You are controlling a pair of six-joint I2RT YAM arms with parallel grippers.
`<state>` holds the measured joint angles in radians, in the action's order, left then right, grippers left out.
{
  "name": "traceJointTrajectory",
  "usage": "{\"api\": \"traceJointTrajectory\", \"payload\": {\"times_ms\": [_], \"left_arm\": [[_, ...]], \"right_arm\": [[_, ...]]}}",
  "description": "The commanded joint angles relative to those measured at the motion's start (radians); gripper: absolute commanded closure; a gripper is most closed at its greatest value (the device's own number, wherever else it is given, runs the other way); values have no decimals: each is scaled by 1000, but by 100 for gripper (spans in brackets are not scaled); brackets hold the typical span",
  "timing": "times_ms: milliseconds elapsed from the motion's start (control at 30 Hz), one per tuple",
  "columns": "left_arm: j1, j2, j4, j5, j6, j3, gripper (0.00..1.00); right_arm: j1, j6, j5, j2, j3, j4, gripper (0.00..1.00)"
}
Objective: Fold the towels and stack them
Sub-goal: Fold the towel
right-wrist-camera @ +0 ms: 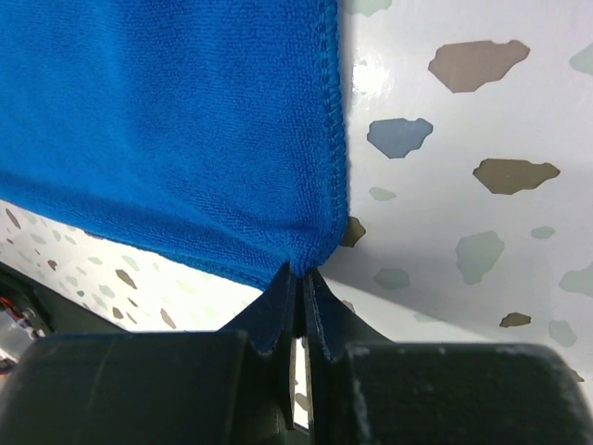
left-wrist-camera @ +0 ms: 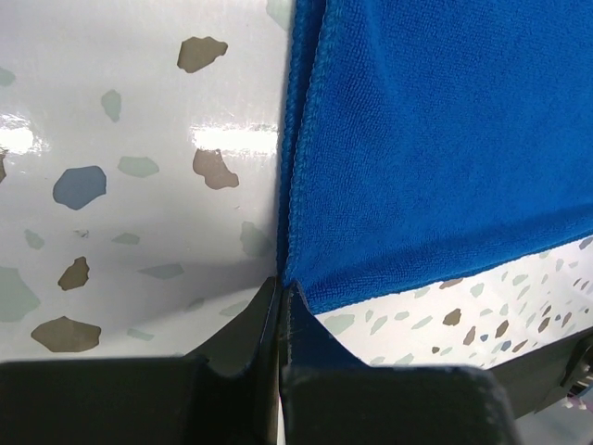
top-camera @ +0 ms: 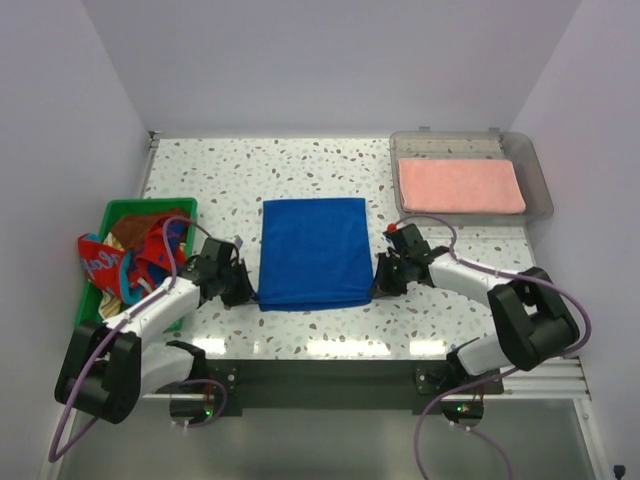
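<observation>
The royal blue towel is lying flat in the middle of the worktop, squared up as a neat rectangle, and both arms are reaching in to its near edge. The left end effector is pinching the towel's near left corner, its jaws pressed together with only the cloth between them. The right end effector is doing the same at the near right corner, jaws closed tight on the stitched hem. Both corners are sitting right at the fingertips, and the rest of the towel is stretching away from them across the worktop.

Off at the far right, a salmon pink towel is resting folded inside the clear tray. On the left, a blue-and-red patterned towel is spilling over the rim of the green basket, with a brown towel bunched behind it, just beside the left arm.
</observation>
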<state>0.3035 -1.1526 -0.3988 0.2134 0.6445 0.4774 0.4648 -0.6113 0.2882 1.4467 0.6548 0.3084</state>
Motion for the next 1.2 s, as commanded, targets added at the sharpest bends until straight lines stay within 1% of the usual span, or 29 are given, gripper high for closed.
{"api": "traceJointTrajectory", "payload": {"times_ms": [0, 100, 133, 167, 233, 300, 367, 467, 500, 533, 633, 700, 867, 1000, 1067, 1167], "left_arm": [[-3, 5, 2, -71, -5, 0, 100], [-3, 14, -54, -101, -6, 65, 100], [-3, 25, -75, -109, -6, 116, 100], [-3, 33, -128, -120, -6, 142, 100], [-3, 69, -184, -146, -6, 217, 100], [-3, 106, -248, -160, -9, 253, 100], [-3, 163, -270, -149, -3, 241, 100], [0, 201, -244, -83, 18, 156, 100], [3, 203, -232, -63, 35, 103, 100], [5, 209, -207, -54, 43, 77, 100], [14, 215, -164, -45, 67, 3, 100], [31, 212, -144, -36, 86, -19, 100], [62, 148, -111, -54, 107, -62, 100], [108, 110, -80, -69, 150, -103, 100], [111, 105, -84, -75, 153, -96, 100], [109, 110, -127, -115, 149, -30, 100]], "right_arm": [[-9, 11, -52, 1, 6, 4, 100], [-9, 24, -72, -35, 71, 78, 100], [-8, 28, -73, -48, 112, 124, 100], [-9, 28, -75, -63, 133, 147, 100], [-9, 36, -70, -120, 190, 216, 100], [-8, 42, -61, -178, 206, 251, 100], [-3, 42, -41, -206, 192, 274, 100], [1, 35, -37, -236, 114, 267, 100], [2, 22, -31, -241, 92, 253, 100], [2, 15, -24, -244, 42, 221, 100], [5, 1, -17, -218, -27, 169, 100], [8, 11, -20, -198, -49, 155, 100], [11, 18, -40, -114, -80, 92, 100], [15, 7, -40, -72, -92, 60, 100], [18, 7, -43, -71, -87, 63, 100], [17, 18, -66, -85, -35, 116, 100]]}}
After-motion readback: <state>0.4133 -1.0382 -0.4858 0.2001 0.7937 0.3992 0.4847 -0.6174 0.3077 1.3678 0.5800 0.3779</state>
